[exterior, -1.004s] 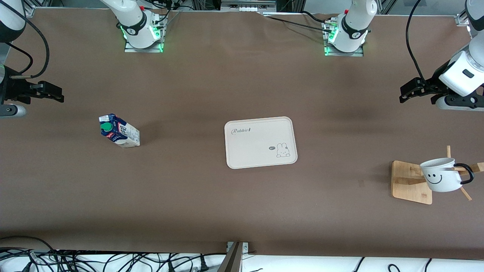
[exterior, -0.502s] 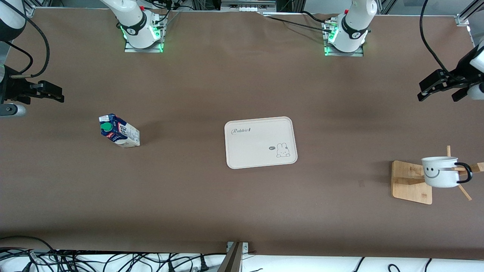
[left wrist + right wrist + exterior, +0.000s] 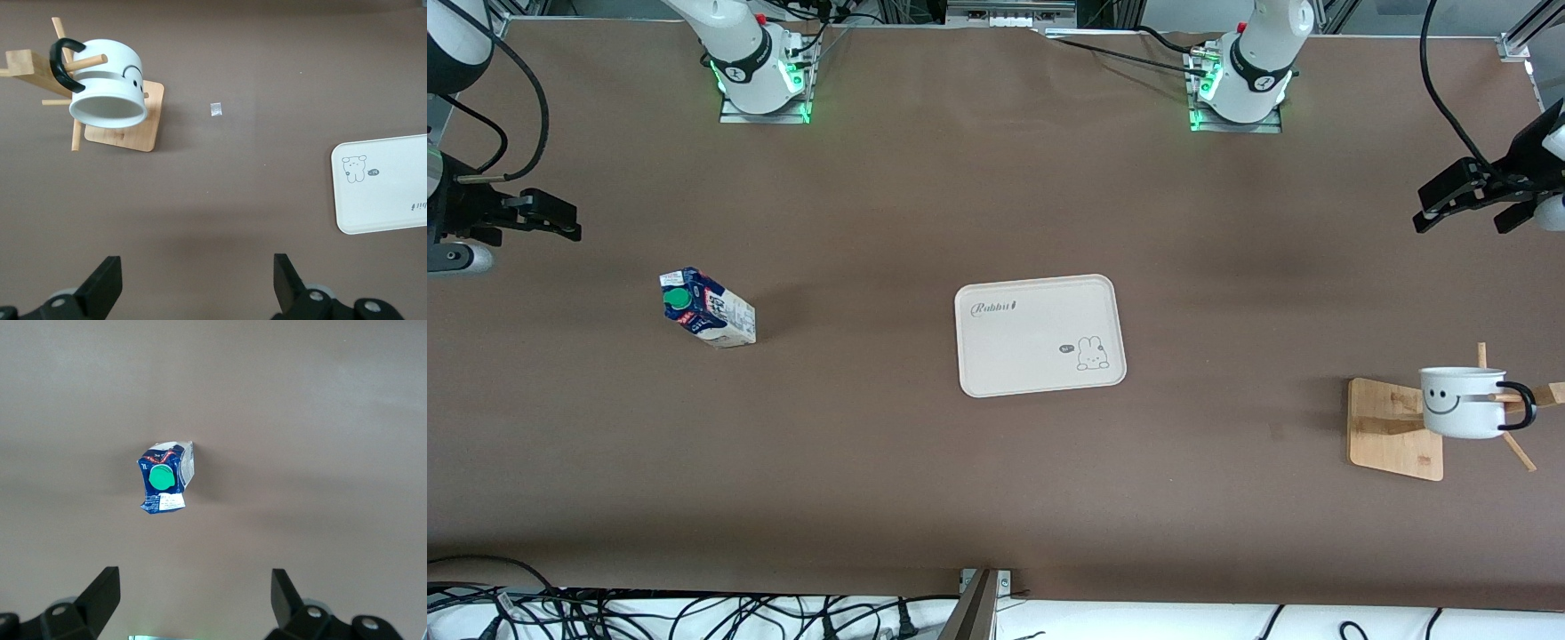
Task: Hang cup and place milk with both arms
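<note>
The cup (image 3: 1463, 404), a white mug with a black smiley, hangs by its black handle on a peg of the wooden rack (image 3: 1392, 427) at the left arm's end of the table. The left wrist view looks down on the cup (image 3: 107, 90) and the rack (image 3: 127, 130). My left gripper (image 3: 1458, 220) hovers open and empty, well clear of the rack; its fingers (image 3: 287, 277) frame bare table. The milk (image 3: 707, 308) stands toward the right arm's end, its green cap showing in the right wrist view (image 3: 165, 485). My right gripper (image 3: 560, 218) hangs open, apart from the carton.
A cream tray (image 3: 1040, 356) with a rabbit drawing lies at the table's middle, its corner also in the left wrist view (image 3: 380, 200). A tiny scrap (image 3: 215, 110) lies on the brown table between the rack and the tray. Cables run along the table's near edge.
My left gripper has pulled away from the rack toward its end of the table. The cup has swung on its peg and settled. The right arm has barely moved.
</note>
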